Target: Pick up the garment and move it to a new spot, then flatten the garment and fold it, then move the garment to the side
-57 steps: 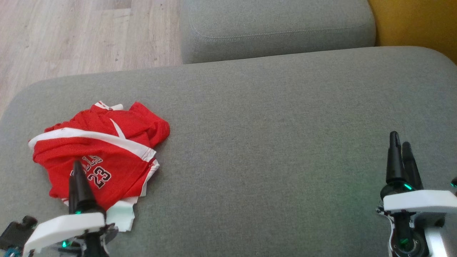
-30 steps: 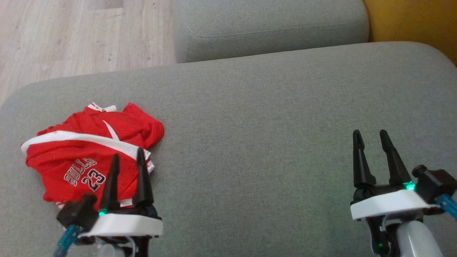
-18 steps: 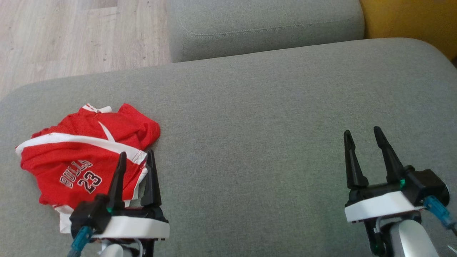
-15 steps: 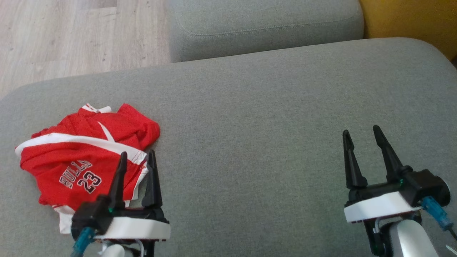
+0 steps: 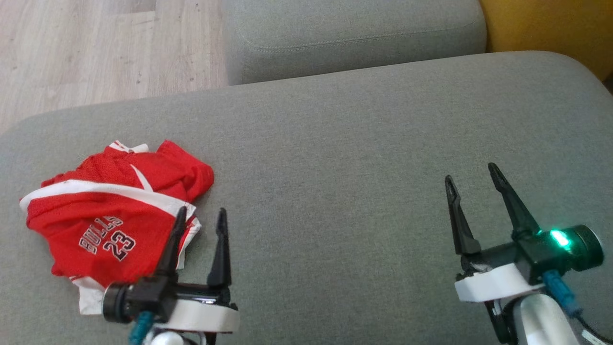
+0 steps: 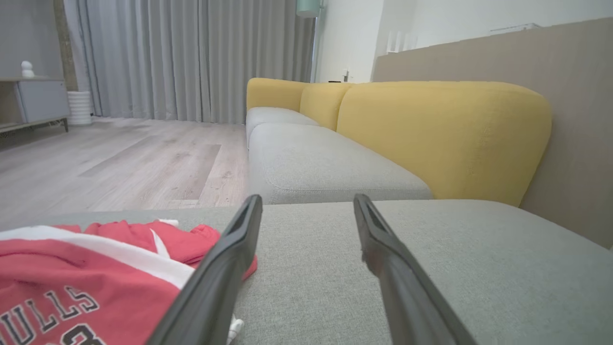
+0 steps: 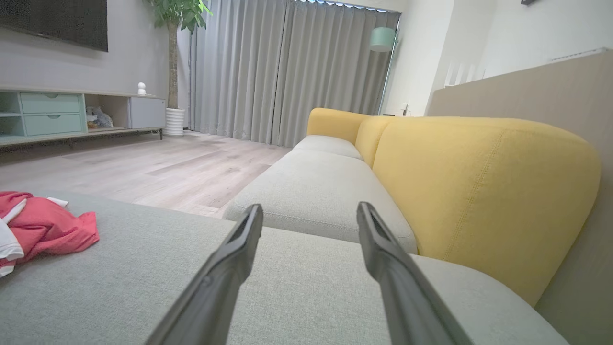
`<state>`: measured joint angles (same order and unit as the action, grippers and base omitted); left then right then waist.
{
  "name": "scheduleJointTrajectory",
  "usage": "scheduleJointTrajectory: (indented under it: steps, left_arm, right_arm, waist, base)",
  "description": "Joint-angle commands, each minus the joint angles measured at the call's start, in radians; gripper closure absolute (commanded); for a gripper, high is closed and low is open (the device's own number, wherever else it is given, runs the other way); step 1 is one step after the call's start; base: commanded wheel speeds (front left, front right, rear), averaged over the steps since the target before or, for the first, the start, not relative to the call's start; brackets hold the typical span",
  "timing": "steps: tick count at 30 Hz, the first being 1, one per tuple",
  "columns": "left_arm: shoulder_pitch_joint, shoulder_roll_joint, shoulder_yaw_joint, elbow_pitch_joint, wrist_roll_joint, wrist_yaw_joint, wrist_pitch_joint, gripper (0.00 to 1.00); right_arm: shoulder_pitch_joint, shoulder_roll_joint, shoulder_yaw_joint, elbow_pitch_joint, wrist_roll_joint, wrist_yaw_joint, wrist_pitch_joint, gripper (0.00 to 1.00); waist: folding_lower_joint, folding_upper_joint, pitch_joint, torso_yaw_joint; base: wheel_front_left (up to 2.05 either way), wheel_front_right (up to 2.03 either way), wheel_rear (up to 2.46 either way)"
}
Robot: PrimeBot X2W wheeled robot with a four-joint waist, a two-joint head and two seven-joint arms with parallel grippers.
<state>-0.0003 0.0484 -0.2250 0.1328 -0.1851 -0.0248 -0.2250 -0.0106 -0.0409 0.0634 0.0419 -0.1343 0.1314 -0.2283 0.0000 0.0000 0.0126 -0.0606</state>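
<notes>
The garment [image 5: 115, 215] is a crumpled red jersey with white stripes and the number 23, lying on the left part of the grey sofa seat [image 5: 335, 182]. In the left wrist view the garment [image 6: 96, 273] sits low on the left, and in the right wrist view the garment [image 7: 43, 230] lies at the far left edge. My left gripper [image 5: 201, 214] stands open at the jersey's right edge, its left finger over the cloth, nothing between the fingers. My right gripper [image 5: 471, 175] is open above bare cushion far to the right.
A second grey seat cushion [image 5: 354, 38] lies beyond the one I work on, with wooden floor [image 5: 96, 48] to its left. Yellow backrests [image 7: 479, 191] run along the right side. A low cabinet [image 7: 72, 115] and curtains stand across the room.
Both grippers have turned from edge-on to showing two spread fingers. The left one has shifted right along the jersey's edge, the right one leftward. The head camera has also moved a little.
</notes>
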Motion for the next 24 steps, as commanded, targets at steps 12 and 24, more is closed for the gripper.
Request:
scheduleJointTrajectory:
  steps: [12, 24]
  left_arm:
    - [-0.056, 0.01, -0.006, -0.048, 0.088, 0.047, -0.037, 0.0]
    - [-0.029, 0.002, 0.029, -0.017, -0.228, 0.009, -0.037, 0.0]
  right_arm:
    - [-0.043, -0.009, 0.047, -0.049, -0.079, -0.001, -0.033, 0.0]
    - [-0.021, -0.009, 0.02, 0.005, 0.294, -0.001, -0.033, 0.0]
  waist:
    - [0.0, 0.0, 0.0, 0.004]
    - [0.0, 0.0, -0.005, 0.002]
  base:
    - [0.0, 0.0, 0.0]
    - [0.0, 0.0, 0.0]
